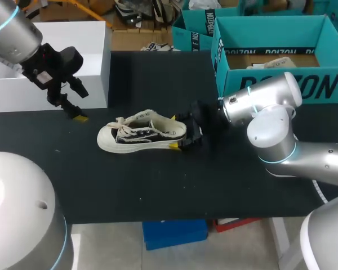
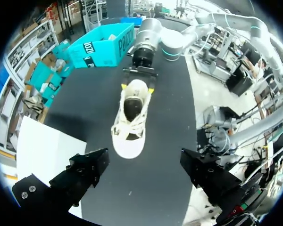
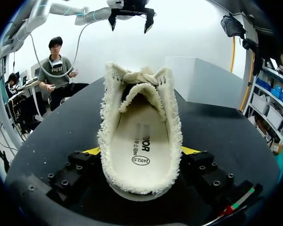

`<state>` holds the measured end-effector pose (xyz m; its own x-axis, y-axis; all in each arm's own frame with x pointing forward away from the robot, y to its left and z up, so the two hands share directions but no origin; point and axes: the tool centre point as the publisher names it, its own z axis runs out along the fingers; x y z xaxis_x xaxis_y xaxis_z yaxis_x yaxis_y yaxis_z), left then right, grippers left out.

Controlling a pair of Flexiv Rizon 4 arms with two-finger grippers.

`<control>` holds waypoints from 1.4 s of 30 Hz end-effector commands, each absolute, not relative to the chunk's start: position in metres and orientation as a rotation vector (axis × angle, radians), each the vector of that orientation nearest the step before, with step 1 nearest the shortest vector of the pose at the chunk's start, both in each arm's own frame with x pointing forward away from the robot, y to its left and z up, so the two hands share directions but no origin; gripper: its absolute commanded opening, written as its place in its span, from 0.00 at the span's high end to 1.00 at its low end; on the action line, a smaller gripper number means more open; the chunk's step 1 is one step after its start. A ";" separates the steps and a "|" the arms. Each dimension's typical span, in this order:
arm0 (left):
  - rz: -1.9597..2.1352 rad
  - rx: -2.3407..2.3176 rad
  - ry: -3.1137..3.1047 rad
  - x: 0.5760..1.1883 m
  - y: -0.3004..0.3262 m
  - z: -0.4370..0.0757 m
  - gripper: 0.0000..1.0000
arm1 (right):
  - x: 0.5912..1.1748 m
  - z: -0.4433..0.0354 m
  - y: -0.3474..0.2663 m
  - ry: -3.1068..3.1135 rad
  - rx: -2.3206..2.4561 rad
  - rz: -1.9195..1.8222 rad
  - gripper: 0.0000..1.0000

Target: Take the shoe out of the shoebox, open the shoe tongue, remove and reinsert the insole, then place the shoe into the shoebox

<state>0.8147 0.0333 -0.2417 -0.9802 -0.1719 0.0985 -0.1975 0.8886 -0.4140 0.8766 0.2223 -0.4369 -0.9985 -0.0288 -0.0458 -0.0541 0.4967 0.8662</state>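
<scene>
Right gripper (image 1: 178, 133) clamps the heel of the shoe (image 1: 141, 135), one yellow-tipped finger on each side, on the black table (image 1: 158, 185). The shoe lies on its sole near the table's middle, toe pointing toward the left arm, well clear of the teal shoebox (image 1: 281, 85) standing open at the far right corner.

Left gripper (image 1: 78, 104) hangs above the table just in front of a white box (image 1: 73, 56), its fingers spread wide with nothing between them.

The right wrist view looks most closely down the shoe's mouth: a cream insole (image 3: 141, 141) lies flat inside, fleecy lining runs round the collar, and the tongue (image 3: 141, 92) arches over the opening. From the head view the shoe's side is seen too, a dark upper, white sole and cream laces (image 1: 121, 125) bunched near the toe. From the left wrist view the shoe appears end-on from the toe, with the right arm stretching away behind its heel.
</scene>
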 end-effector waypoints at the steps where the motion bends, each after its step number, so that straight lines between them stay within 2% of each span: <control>1: 0.438 0.508 -2.991 0.817 0.006 -0.235 0.00 | 0.877 -0.438 0.225 2.696 -0.071 1.559 1.00; 10: 0.302 0.911 -2.909 0.821 -0.025 -0.237 0.00 | 0.877 -0.438 0.225 2.696 -0.071 1.559 1.00; 12: 0.558 0.768 -2.877 0.818 -0.034 -0.230 0.00 | 0.877 -0.438 0.225 2.696 -0.071 1.559 1.00; 25: 0.558 0.768 -2.877 0.818 -0.034 -0.230 0.00 | 0.877 -0.438 0.225 2.696 -0.071 1.559 1.00; 31: 0.027 1.491 -2.830 0.823 -0.047 -0.251 0.00 | 0.877 -0.438 0.225 2.696 -0.071 1.559 1.00; 34: -0.148 1.711 -2.663 0.828 -0.046 -0.257 0.00 | 0.877 -0.438 0.225 2.696 -0.071 1.559 1.00; 42: -0.288 1.954 -2.367 0.836 -0.051 -0.264 0.00 | 0.877 -0.438 0.225 2.696 -0.071 1.559 1.00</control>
